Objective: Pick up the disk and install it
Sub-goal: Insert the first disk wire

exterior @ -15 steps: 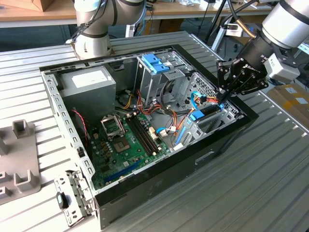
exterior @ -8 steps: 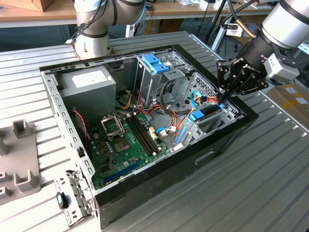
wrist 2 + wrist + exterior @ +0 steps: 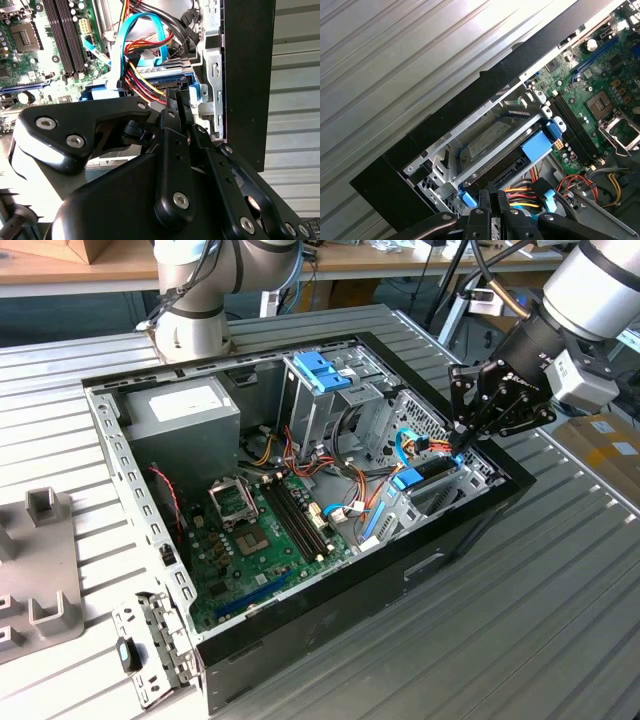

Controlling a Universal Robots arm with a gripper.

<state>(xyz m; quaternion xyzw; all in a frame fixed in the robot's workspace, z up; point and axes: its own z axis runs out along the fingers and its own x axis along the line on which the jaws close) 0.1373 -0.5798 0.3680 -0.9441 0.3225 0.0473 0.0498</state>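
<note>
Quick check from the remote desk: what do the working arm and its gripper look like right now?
The arm is a thick silver-grey tube with a pale grey block at the wrist. The gripper is matte black with jointed linkage fingers, pinned by round silver screws in both wrist views. A black cable runs behind the arm.

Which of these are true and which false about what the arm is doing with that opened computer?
1. The disk sits inside a metal bay at the edge of the computer case. True.
2. The end effector hovers over the grey power supply box. False: it is at the drive bay, on the exterior view's right, close to the cables behind the disk.
3. The case lies open on a ribbed metal table. True.
4. The disk is lying out on the table beside the case. False: it is in the bay.
5. The end effector's fingers are spread wide apart. False: they are pressed together.
</note>
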